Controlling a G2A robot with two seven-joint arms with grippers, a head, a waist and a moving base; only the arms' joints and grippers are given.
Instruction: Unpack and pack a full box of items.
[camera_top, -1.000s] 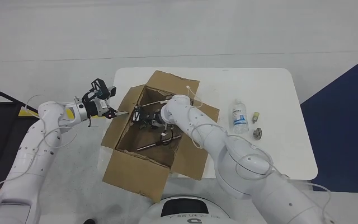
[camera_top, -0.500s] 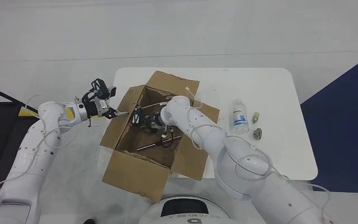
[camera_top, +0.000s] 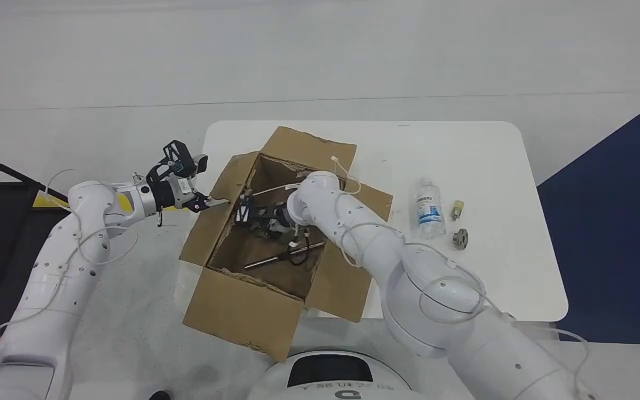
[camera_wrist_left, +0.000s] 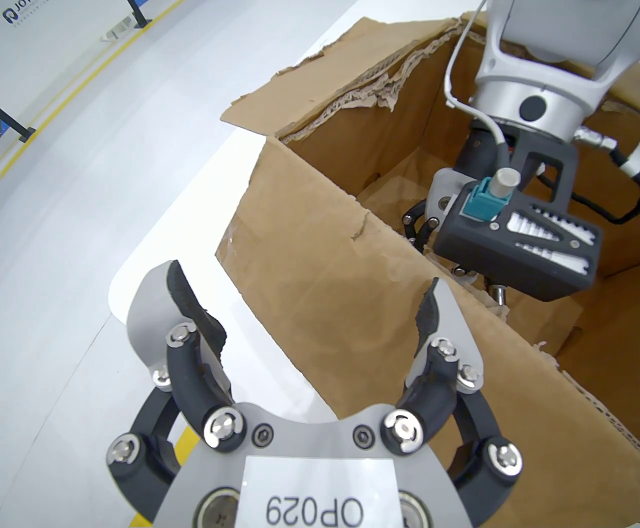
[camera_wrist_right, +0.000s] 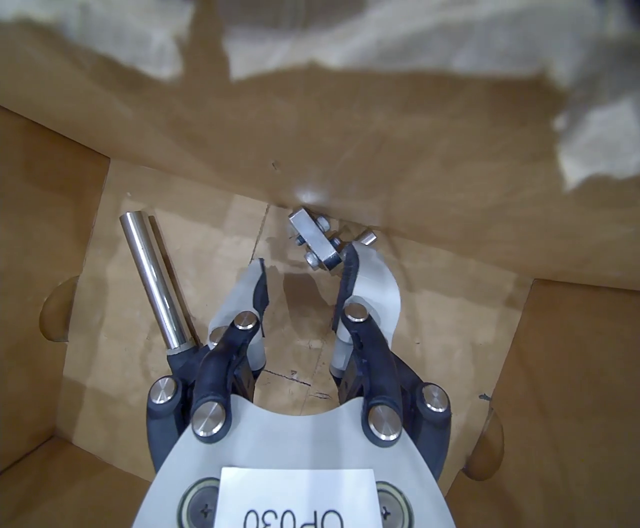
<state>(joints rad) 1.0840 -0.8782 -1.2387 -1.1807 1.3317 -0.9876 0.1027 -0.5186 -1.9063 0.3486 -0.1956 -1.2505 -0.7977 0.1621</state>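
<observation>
Your right gripper (camera_wrist_right: 306, 265) shifted slightly sideways in the box (camera_top: 235, 300), fingers spread beside a metal bracket (camera_wrist_right: 317, 240); left gripper (camera_wrist_left: 303, 280) stayed released.

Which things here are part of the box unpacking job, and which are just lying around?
Job: cardboard box, metal rod and bolted block inside it, bottle, small fitting and round metal part on the table, open right gripper.
Not the job: yellow floor line, dark blue surface.

Partly hidden and unidentifiable items
The steel rod's (camera_wrist_right: 154, 280) near end is covered by the right claw (camera_wrist_right: 306, 257); a small round piece (camera_top: 460, 238) beside the bottle (camera_top: 428, 207) cannot be identified.
</observation>
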